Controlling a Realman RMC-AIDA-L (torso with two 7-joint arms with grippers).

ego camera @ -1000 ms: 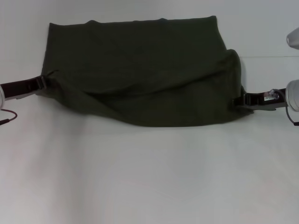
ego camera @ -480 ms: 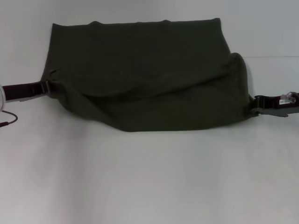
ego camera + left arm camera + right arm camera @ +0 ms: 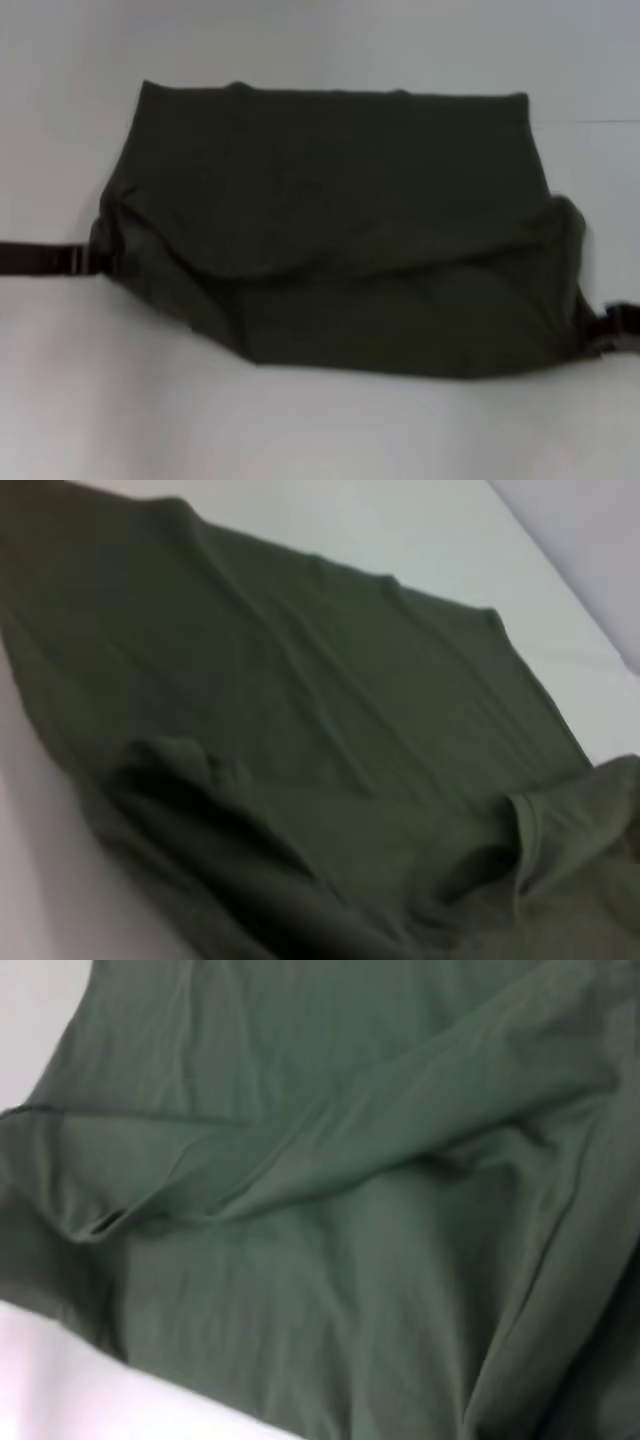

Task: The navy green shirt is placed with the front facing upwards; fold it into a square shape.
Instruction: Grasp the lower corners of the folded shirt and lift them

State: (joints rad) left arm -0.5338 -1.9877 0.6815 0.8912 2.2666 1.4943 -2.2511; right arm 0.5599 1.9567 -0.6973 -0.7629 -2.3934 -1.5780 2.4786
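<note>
The left gripper (image 3: 108, 262) is pinched shut on the navy green shirt (image 3: 340, 230) at its left edge, and the right gripper (image 3: 590, 335) appears clamped on the cloth's right edge, though its fingertips are buried in fabric. Each holds a side so the near layer hangs between them as a sagging flap, probably to drag the cloth toward the near side and spread it out. The shirt lies spread over the middle of the bench (image 3: 320, 430), its far hem straight and flat toward the far edge, the plain side up with no lettering showing.
</note>
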